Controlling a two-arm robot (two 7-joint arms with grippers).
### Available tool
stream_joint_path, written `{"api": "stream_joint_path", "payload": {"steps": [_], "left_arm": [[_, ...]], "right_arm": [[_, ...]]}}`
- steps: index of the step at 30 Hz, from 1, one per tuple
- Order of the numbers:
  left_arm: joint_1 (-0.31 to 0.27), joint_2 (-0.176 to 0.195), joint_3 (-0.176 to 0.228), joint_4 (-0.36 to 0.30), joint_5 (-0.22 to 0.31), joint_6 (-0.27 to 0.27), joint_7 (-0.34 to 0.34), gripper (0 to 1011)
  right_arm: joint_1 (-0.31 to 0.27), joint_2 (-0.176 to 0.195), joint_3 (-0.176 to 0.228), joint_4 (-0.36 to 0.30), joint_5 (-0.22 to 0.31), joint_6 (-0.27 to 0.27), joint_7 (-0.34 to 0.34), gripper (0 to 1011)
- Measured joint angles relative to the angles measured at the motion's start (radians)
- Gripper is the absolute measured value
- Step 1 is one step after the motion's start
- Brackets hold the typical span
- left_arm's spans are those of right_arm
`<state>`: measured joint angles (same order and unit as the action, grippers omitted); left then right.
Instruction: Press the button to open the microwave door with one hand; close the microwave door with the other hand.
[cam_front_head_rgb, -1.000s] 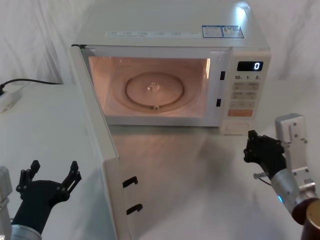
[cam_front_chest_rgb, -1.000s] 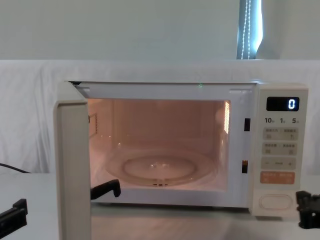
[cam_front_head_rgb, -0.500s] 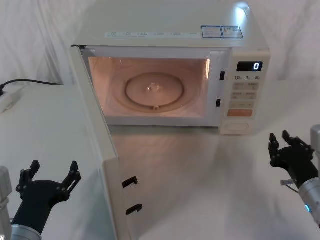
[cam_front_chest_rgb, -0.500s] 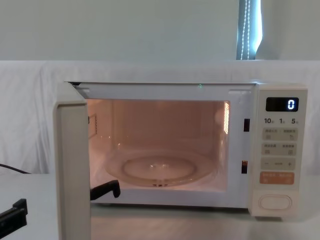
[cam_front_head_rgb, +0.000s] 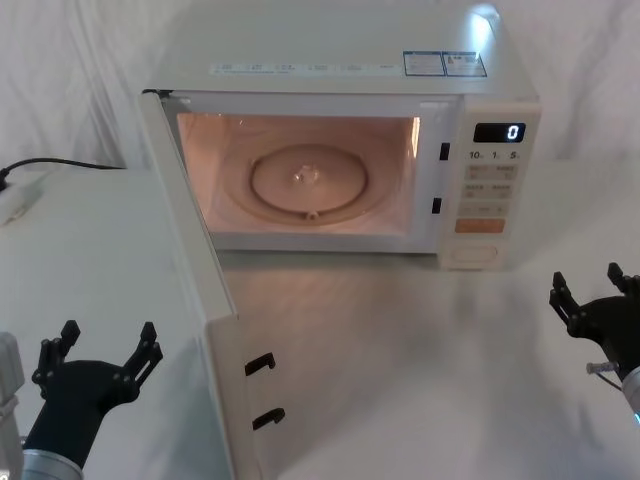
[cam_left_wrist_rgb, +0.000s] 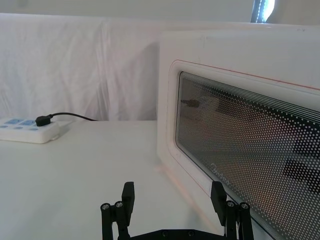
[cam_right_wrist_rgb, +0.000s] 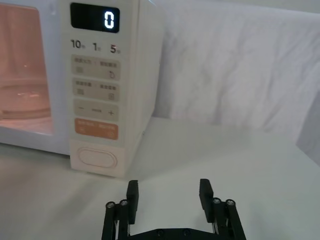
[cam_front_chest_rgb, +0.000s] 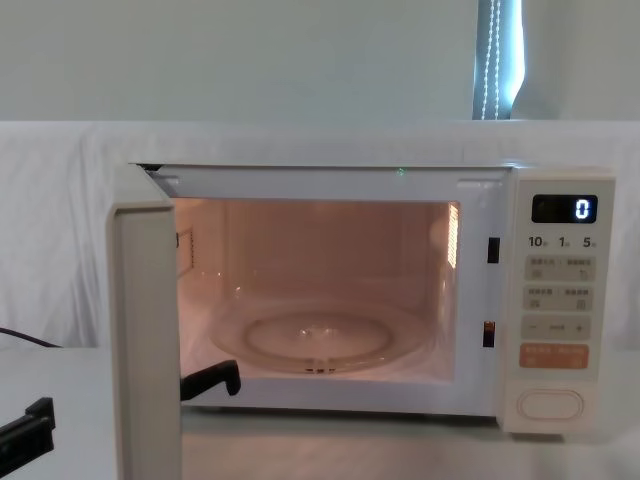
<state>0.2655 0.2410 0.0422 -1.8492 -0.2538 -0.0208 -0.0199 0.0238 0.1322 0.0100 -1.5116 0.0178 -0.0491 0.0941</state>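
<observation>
Standing at the far middle of the table (cam_front_head_rgb: 420, 340), at about 12 o'clock from the robot, the microwave (cam_front_head_rgb: 350, 60) has its cavity lit and open, so the press step looks done and only the closing remains.

Its door (cam_front_head_rgb: 195, 300) swings out toward 7 o'clock on its left hinge, edge-on to the head view, with the two latch hooks on the free edge facing the cavity. That puts the window side toward the left arm, which is why the left wrist view looks straight onto the dotted window (cam_left_wrist_rgb: 240, 150). The turntable (cam_front_head_rgb: 308, 178) sits bare in the cavity, so nothing blocks the swing.

At about 7 o'clock, the left end effector (cam_front_head_rgb: 95, 350) hangs low over the table, just beside the door's outer face, fingers spread and holding nothing. My judgement is that it waits there because a push from that side toward 1 o'clock would shut the door.

At about 4 o'clock, the right end effector (cam_front_head_rgb: 595, 300) sits well back from the panel, fingers spread and empty, leaving the door's arc free.

Below the orange key (cam_right_wrist_rgb: 96, 128), the button (cam_right_wrist_rgb: 98, 158) sits at the bottom of the panel, untouched by either arm.
</observation>
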Motion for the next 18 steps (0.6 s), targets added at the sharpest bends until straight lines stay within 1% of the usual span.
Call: {"api": "stream_joint_path", "payload": {"steps": [2,3,4,6,8,9,10,18], "left_arm": [[0.0,0.0,0.0,0.0,0.0,0.0,0.0,1001],[0.0,0.0,0.0,0.0,0.0,0.0,0.0,1001],[0.0,0.0,0.0,0.0,0.0,0.0,0.0,1001],[0.0,0.0,0.0,0.0,0.0,0.0,0.0,1001],[0.0,0.0,0.0,0.0,0.0,0.0,0.0,1001],[0.0,0.0,0.0,0.0,0.0,0.0,0.0,1001],[0.0,0.0,0.0,0.0,0.0,0.0,0.0,1001],[0.0,0.0,0.0,0.0,0.0,0.0,0.0,1001]], "right_arm": [[0.0,0.0,0.002,0.003,-0.001,-0.001,-0.002,781],[0.0,-0.001,0.004,0.006,-0.001,-0.002,-0.003,846],[0.0,-0.001,0.005,0.007,-0.001,-0.003,-0.004,860],[0.0,-0.002,0.008,0.01,-0.002,-0.004,-0.005,927],[0.0,-0.004,0.009,0.012,-0.002,-0.005,-0.007,951],[0.0,-0.004,0.009,0.012,-0.002,-0.005,-0.007,989],[0.0,-0.004,0.009,0.012,-0.002,-0.005,-0.007,1002],[0.001,-0.004,0.008,0.012,-0.004,-0.005,-0.007,1002]]}}
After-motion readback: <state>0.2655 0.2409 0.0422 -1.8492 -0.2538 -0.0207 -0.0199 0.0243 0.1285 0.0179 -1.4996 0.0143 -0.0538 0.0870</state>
